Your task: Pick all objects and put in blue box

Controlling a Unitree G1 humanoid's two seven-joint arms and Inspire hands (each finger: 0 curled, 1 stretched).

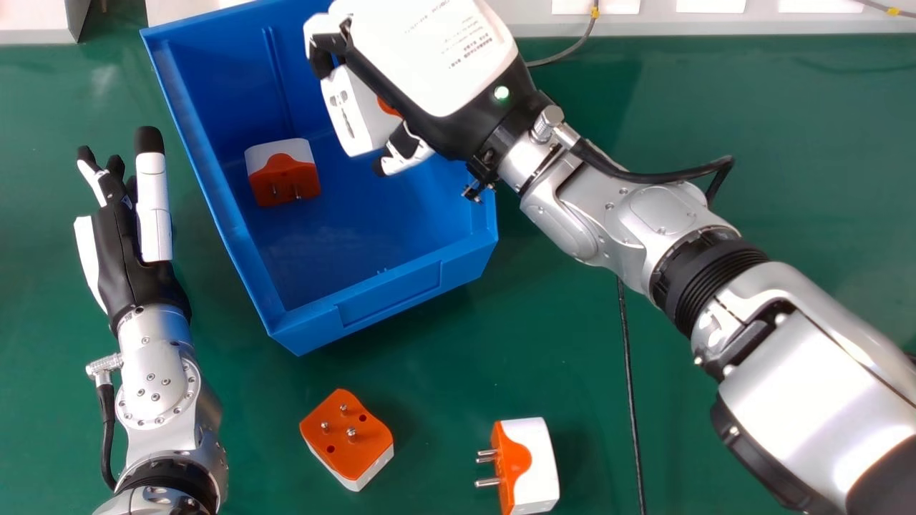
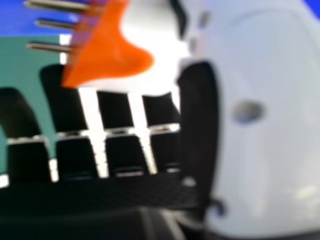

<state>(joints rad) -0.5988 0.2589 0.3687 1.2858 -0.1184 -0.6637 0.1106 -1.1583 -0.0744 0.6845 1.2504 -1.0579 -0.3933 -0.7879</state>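
- Since the haul goes in the blue box [image 1: 386, 290], the right hand [image 1: 436, 61] has a plug adapter [image 1: 348, 111] gripped right over it, so letting go should drop it beside the second adapter [image 1: 284, 172].
- Left hand [image 1: 125, 250] is open beside the box, clear of the drop I guess.
- White shell, orange face, metal pins, like the third adapter [image 1: 347, 438] and fourth adapter [image 1: 531, 465] on the green table [image 1: 694, 408].

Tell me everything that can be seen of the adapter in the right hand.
The adapter has a white body and an orange section, both plastic-looking, with three metal pins sticking out of the orange side. In the head view, a white face with dark socket openings shows. It is tilted, held between the thumb and fingers of the right hand, over the blue box.
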